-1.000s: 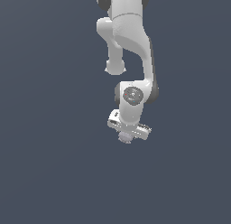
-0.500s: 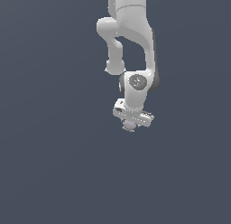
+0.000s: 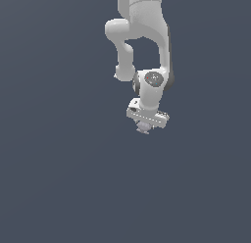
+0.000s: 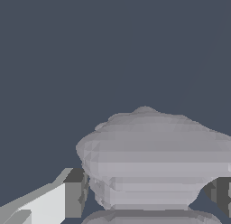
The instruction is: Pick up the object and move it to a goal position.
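Object (image 4: pixel 153 160) upright in claw (image 3: pixel 143 129)

The object (image 3: pixel 143 129), a small pale grey ribbed lump (image 4: pixel 153 160) of stacked ridges, sits clamped between the gripper (image 3: pixel 144 127) fingers (image 4: pixel 74 191), poking out just below them.

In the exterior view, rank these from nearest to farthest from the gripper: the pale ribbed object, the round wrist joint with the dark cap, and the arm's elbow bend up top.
1. The object, right at the gripper, between its fingers.
2. The round wrist joint, just above the gripper.
3. The elbow bend, highest up, toward the exterior view's left.
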Motion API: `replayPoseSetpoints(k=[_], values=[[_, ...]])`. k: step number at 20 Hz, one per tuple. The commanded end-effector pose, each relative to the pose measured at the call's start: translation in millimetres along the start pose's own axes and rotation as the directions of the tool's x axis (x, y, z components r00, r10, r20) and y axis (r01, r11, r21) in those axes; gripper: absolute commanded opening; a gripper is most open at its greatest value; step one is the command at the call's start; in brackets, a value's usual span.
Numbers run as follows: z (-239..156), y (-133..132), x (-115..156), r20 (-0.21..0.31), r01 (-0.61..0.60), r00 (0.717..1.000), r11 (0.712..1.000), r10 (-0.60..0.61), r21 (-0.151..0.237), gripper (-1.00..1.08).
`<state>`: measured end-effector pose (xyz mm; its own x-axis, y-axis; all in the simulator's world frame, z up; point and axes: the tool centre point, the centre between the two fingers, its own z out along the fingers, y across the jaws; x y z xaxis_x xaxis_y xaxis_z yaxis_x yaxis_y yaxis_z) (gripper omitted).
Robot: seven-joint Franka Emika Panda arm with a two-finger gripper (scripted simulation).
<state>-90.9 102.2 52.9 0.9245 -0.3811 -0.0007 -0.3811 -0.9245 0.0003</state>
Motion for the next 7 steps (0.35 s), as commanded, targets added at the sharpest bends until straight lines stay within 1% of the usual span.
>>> replayPoseSetpoints(k=[1,7], values=[[-0.7,0.2,-8.8,0.0,0.0,1.0,1.0,0.0,0.0,-1.0],[-1.3,0.2,-17.0,0.0,0.0,1.0,1.0,0.0,0.0,-1.0]])
